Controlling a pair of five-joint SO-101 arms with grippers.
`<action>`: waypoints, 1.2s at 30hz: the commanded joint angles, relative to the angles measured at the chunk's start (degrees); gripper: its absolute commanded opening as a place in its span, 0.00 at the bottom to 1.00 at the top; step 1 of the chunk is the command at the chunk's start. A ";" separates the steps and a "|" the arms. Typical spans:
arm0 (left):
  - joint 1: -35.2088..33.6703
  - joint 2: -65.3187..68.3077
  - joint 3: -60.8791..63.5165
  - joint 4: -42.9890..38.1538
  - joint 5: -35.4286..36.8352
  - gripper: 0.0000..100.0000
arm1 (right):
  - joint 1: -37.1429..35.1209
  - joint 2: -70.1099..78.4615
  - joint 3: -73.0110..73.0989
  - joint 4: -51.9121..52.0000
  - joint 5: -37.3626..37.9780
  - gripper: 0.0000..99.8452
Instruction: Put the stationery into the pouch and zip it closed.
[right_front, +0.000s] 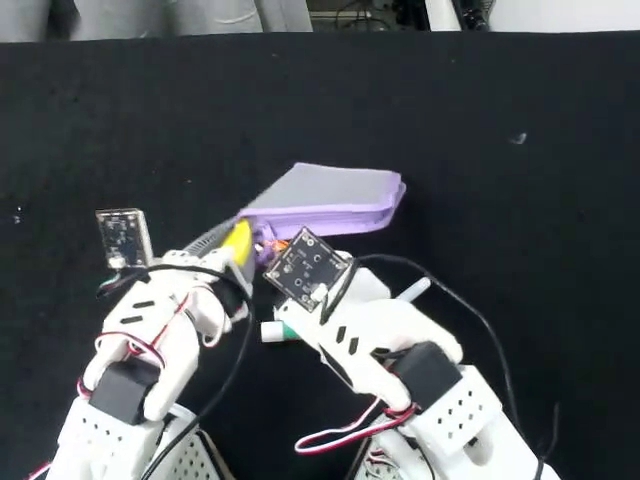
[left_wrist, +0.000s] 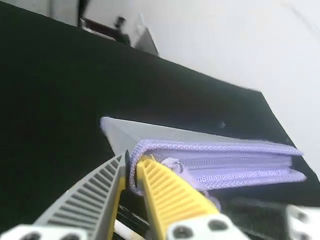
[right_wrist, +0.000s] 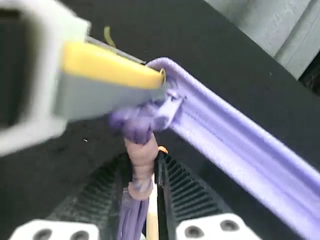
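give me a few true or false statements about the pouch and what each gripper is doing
1. The left gripper is clamped on a corner of the pouch. True.
2. The right gripper is open and holds nothing. False: it is shut on the pull cord that hangs from the pouch's zipper.
3. The pouch is red. False: it is purple.
4. The pouch is held above a black table cover. True.
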 joint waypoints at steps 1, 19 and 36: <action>-5.49 -0.18 1.19 -4.84 -0.44 0.03 | 0.53 0.31 -8.84 7.12 2.11 0.01; -8.57 -0.09 4.70 -8.26 -0.53 0.03 | 17.41 -0.22 -28.18 27.25 2.55 0.01; 4.97 -0.09 -0.48 -7.82 2.81 0.03 | 2.73 -14.64 1.36 3.43 -4.31 0.21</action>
